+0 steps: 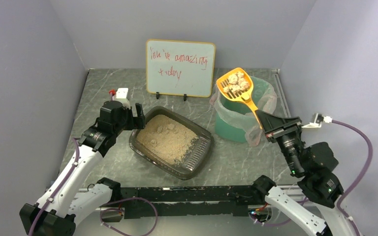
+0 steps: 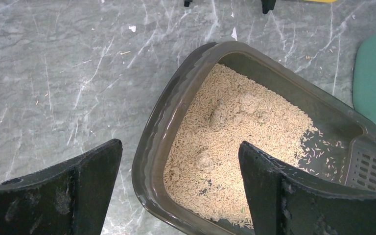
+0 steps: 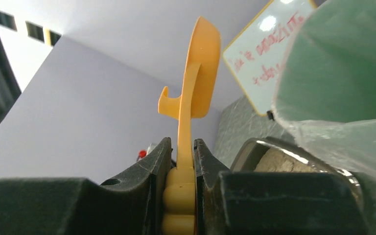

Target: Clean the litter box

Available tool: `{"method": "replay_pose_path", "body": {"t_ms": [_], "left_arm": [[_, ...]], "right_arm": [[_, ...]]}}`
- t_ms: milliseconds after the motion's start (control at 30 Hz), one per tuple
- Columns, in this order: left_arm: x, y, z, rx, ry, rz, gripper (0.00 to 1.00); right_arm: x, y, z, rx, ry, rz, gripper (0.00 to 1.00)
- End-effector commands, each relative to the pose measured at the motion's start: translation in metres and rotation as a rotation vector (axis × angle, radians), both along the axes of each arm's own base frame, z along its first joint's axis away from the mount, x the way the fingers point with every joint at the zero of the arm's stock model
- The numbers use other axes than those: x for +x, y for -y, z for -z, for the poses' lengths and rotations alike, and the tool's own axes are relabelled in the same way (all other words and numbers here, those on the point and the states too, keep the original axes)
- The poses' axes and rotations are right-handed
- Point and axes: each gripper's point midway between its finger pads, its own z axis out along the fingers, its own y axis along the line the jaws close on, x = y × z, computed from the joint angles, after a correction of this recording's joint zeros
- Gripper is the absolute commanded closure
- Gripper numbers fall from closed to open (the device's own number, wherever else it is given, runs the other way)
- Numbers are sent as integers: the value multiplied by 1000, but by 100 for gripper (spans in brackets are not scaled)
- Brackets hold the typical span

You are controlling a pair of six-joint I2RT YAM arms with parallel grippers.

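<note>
The litter box (image 1: 204, 147) is a dark smoky tray of tan litter with a ridged grate end, mid-table; its rim also shows in the left wrist view (image 2: 149, 147). A few clumps lie in the litter (image 2: 225, 110). My left gripper (image 1: 137, 114) is open and empty, its jaws well above the box's left rim (image 2: 180, 188). My right gripper (image 1: 265, 122) is shut on the handle of an orange slotted scoop (image 1: 236, 84), seen edge-on in the right wrist view (image 3: 187, 147). The scoop carries several clumps and is held above the green bin (image 1: 236, 123).
The tall green bin with a clear liner stands right of the box, large at the right in the right wrist view (image 3: 338, 63). A whiteboard (image 1: 179, 68) with red writing stands at the back. Grey walls close in the marbled table (image 1: 103, 88).
</note>
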Motion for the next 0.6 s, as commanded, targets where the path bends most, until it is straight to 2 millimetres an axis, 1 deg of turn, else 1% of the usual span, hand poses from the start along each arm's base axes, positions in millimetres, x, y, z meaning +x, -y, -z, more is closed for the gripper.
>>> {"method": "replay_pose_path", "body": {"t_ms": [0, 100, 233, 400, 567], "left_arm": [[0, 2, -10, -13, 38, 18, 6], [-1, 2, -10, -14, 38, 20, 6], [0, 2, -11, -14, 39, 19, 6], [-1, 2, -11, -16, 40, 19, 6], [-1, 2, -11, -16, 41, 17, 6]], "right_arm": [[-8, 41, -3, -26, -8, 152, 100], [-11, 59, 10, -88, -46, 221, 100], [-10, 75, 24, -204, -109, 298, 100], [-3, 82, 35, -383, -190, 346, 100], [5, 84, 48, -575, -271, 362, 100]]}}
